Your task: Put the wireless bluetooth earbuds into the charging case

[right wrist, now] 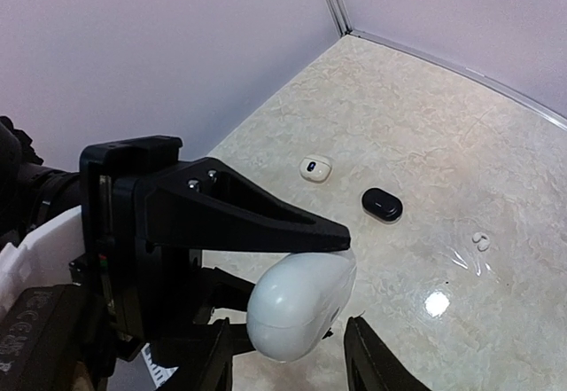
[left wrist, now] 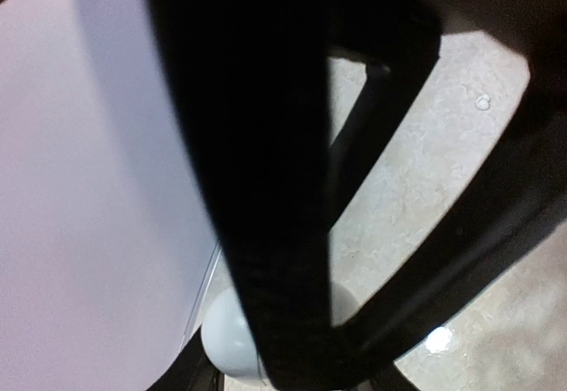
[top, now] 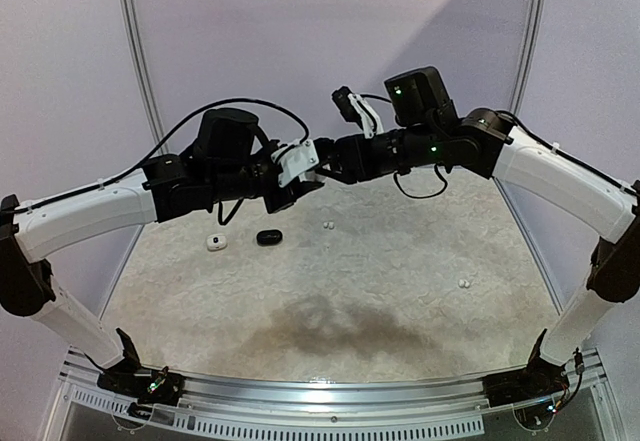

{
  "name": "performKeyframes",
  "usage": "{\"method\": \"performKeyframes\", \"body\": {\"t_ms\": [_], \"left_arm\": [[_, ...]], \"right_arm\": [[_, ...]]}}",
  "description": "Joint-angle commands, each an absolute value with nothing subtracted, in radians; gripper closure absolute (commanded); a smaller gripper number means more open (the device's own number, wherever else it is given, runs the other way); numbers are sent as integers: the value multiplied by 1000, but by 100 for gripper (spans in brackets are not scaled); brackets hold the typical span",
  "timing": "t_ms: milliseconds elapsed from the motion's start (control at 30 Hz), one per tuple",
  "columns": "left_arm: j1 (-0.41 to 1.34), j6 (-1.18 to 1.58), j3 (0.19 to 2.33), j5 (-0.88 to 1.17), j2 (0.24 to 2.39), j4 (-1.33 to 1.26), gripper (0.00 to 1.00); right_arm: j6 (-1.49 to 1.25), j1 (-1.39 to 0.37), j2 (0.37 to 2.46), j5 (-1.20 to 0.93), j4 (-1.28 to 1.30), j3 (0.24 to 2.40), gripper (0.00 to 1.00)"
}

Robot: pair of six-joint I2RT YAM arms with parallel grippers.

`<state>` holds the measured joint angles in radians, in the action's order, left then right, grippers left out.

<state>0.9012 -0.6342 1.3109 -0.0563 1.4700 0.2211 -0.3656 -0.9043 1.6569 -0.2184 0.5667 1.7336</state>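
The arms meet high over the table, toward 12 o'clock, so the case can be worked in mid-air between them. The left gripper is clamped on the case, with one black finger lying flat along its top. That holds it steady for the other arm. The right gripper faces it with jaws parted. Its fingers stand either side of the case's lower end with gaps showing, gripping nothing. I judge it is placed to work the lid, since the case looks closed.

No bud is in either gripper. Two white buds lie loose at 12 o'clock of the table's middle, and two more lie at 3 o'clock. A black oval and a white piece sit at 10 o'clock; I cannot tell if they are cases or buds.

The top view gives the whole layout, but the grippers hide the case. Only the right wrist view shows the grip and the parted fingers. The left wrist view is mostly blocked by its own finger, leaving a pale curve of the case at 6 o'clock and two buds at 2 o'clock.
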Motion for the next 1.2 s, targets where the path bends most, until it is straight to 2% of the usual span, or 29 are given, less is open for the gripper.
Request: {"method": "performKeyframes", "body": {"t_ms": [0, 367, 533, 667, 767, 800, 933, 1167], "left_arm": [[905, -607, 1344, -73, 1457, 190, 100], [911, -627, 1316, -76, 1457, 162, 100], [911, -635, 1302, -83, 1454, 148, 100], [911, -630, 1285, -81, 1449, 143, 100], [911, -625, 1274, -76, 1441, 144, 100], [912, -624, 1271, -74, 1439, 145, 96], [911, -621, 1259, -74, 1428, 139, 63], [911, -613, 1241, -72, 1403, 126, 12]], "right_arm": [[-410, -917, 1673, -195, 489, 1675, 57], [-428, -928, 1719, -183, 420, 1681, 61], [-420, -927, 1734, -174, 437, 1690, 76], [-406, -919, 1719, -159, 444, 1698, 99], [-405, -903, 1703, -144, 453, 1692, 100], [-405, -899, 1698, -143, 453, 1686, 100], [-404, -881, 1669, -143, 452, 1671, 100], [-417, -862, 1638, -172, 438, 1633, 100]]}}
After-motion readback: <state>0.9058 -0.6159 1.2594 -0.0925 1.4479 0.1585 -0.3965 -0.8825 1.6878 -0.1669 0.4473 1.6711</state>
